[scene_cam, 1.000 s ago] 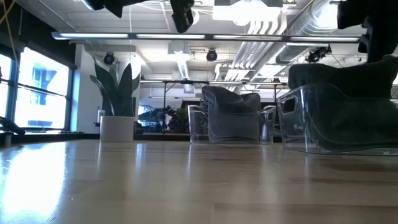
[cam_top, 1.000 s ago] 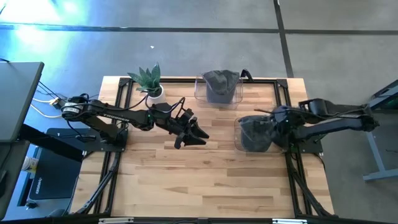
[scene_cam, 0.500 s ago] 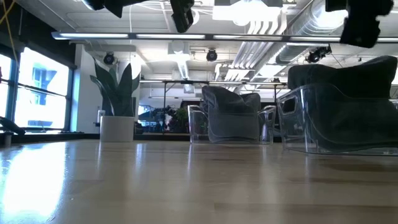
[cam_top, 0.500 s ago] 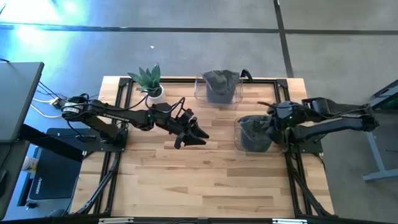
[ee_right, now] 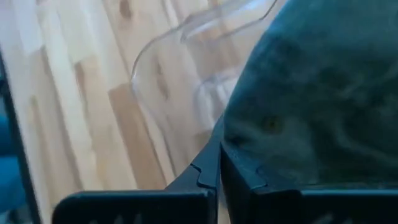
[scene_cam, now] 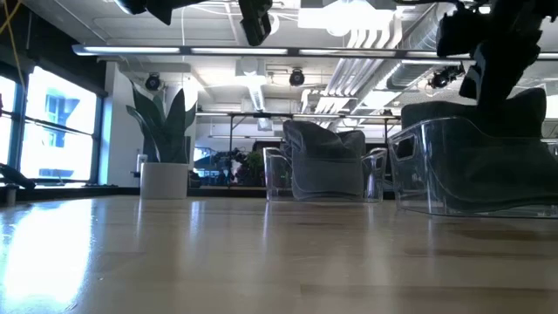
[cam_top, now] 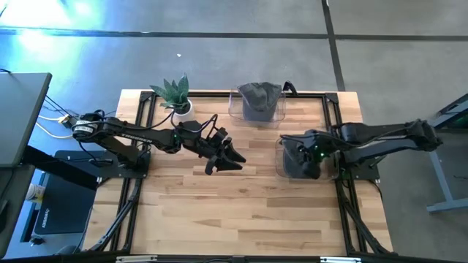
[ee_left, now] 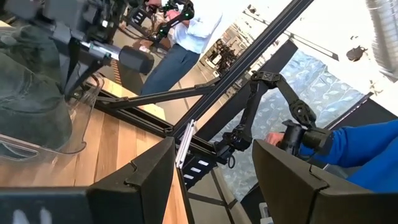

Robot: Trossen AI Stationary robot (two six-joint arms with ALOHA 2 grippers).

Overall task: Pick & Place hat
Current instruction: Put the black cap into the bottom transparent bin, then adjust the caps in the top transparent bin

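Our right pincer [cam_top: 306,155] is squeezed shut over the hat [cam_top: 296,156] in its clear bin [cam_top: 280,166]. The hat looks soft and light; we should pinch a fold.

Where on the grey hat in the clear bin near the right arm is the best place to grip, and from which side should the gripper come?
Probably the crown of the grey hat, taken from above. It is heaped in the clear bin, whose walls block the sides, and only its top rises over the rim. The right gripper is over it; its fingers look closed together in the right wrist view.
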